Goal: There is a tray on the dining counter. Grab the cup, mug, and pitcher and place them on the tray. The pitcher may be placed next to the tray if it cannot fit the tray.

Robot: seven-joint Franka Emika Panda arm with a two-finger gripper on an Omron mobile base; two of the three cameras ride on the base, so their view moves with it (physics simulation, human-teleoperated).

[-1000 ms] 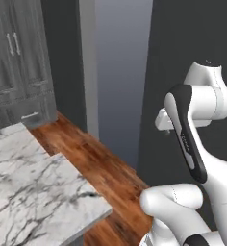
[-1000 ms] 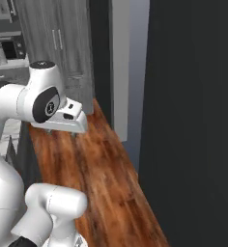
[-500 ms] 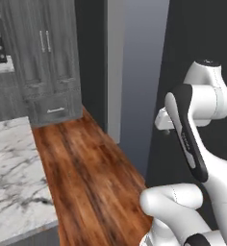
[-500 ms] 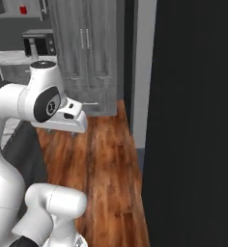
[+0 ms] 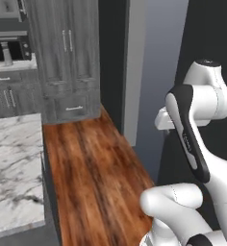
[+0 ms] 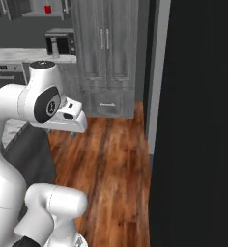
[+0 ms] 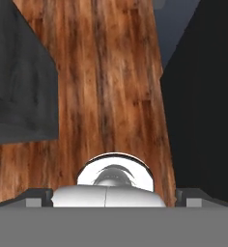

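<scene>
The tray, the cup, the mug and the pitcher are out of view. A corner of the dining counter [image 5: 12, 163], white marble with grey veins over a plain grey side, shows at the lower left of the left base view. Its dark grey side [image 7: 19, 77] stands at the left of the hand view. My gripper [image 7: 114, 197] hangs over bare wooden floor, its two dark fingertips [image 7: 36, 195] far apart with nothing between them. The hand [image 6: 70, 118] is folded in close to the arm's upper joint, and its white block [image 5: 162, 120] peeks out behind the arm.
Wooden floor [image 5: 96, 168] runs ahead between the counter and a dark wall [image 6: 203, 125] on the right. Tall grey cabinets [image 6: 106, 58] close the far end. Left of them a worktop carries a microwave [image 6: 60, 42], with a small red thing [image 6: 47, 8] above.
The whole picture has swung, so the base has turned. The counter has slid leftward out of the middle, and the cabinets and microwave have come further into view. The arm's pose is unchanged.
</scene>
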